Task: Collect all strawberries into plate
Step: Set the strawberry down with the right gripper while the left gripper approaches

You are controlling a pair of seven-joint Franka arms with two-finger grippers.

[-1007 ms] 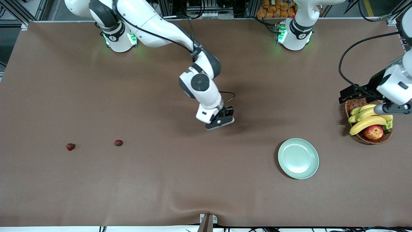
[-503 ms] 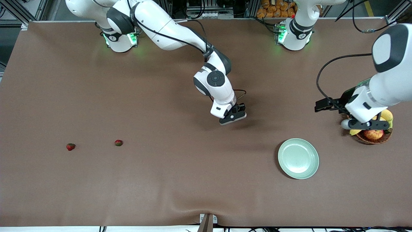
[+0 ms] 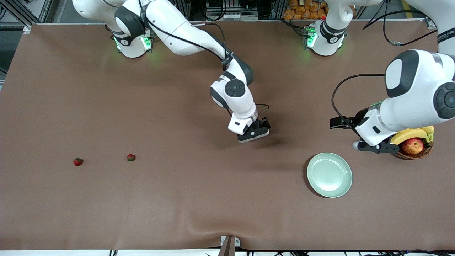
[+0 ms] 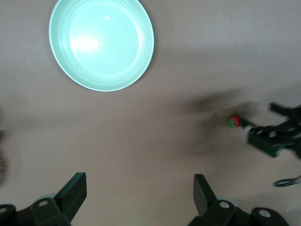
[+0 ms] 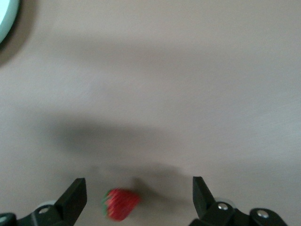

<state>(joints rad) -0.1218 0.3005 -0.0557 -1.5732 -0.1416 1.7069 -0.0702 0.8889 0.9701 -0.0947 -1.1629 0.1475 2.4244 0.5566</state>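
Observation:
The pale green plate (image 3: pixel 329 174) lies empty on the table and also shows in the left wrist view (image 4: pixel 101 42). Two strawberries (image 3: pixel 78 162) (image 3: pixel 130 157) lie toward the right arm's end of the table. A third strawberry (image 5: pixel 120 203) lies on the table between the open fingers of my right gripper (image 5: pixel 138 200). In the front view that gripper (image 3: pixel 253 132) hides it near mid-table. It shows in the left wrist view (image 4: pixel 233 121). My left gripper (image 3: pixel 373 145) is open and empty, over bare table between the plate and the basket; it also shows in its wrist view (image 4: pixel 138 195).
A brown wicker basket (image 3: pixel 414 153) with bananas (image 3: pixel 412 134) and a red-yellow apple (image 3: pixel 412 145) stands at the left arm's end of the table, partly covered by the left arm. The table's front edge has a small metal bracket (image 3: pixel 229 243).
The left arm has swung from over the basket toward the plate. The right gripper has moved toward the left arm's end of the table, then eased back slightly.

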